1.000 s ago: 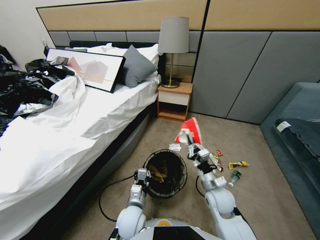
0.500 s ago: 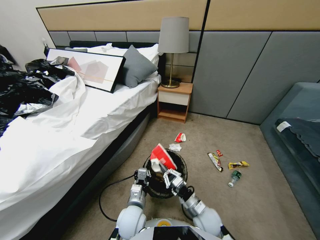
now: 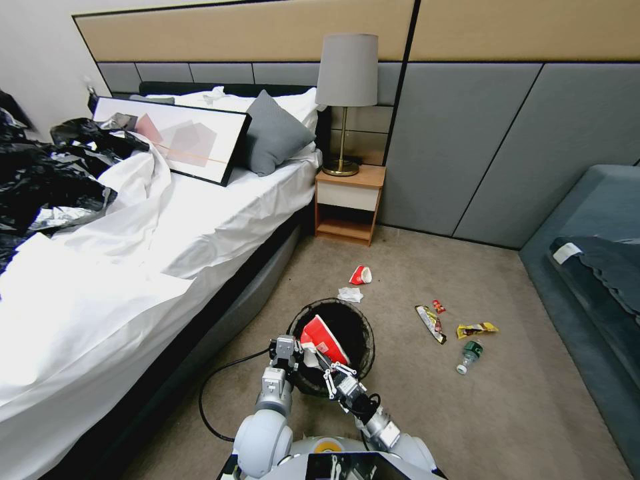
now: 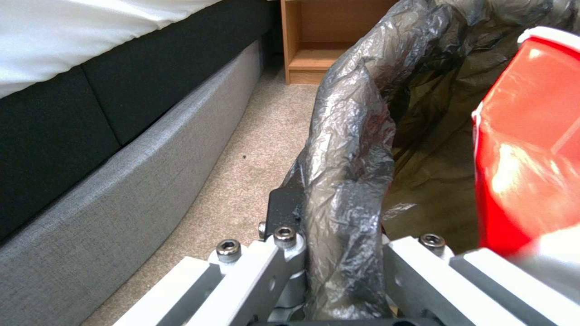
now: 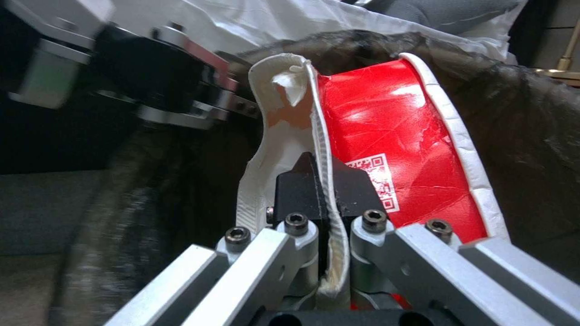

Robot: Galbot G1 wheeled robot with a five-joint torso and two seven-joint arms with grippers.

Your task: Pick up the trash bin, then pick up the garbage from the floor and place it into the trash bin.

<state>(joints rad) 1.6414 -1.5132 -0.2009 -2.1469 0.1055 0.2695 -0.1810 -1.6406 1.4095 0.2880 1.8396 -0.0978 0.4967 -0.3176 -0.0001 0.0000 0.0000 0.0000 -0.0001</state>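
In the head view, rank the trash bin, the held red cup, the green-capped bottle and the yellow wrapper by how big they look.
Largest to smallest:
1. trash bin
2. red cup, held by the right claw
3. bottle and yellow wrapper, which look alike.
The cup is nearer the camera, so its rank is less certain.

The head view looks down from above; both wrist views sit close at the trash bin (image 3: pixel 331 347) rim.
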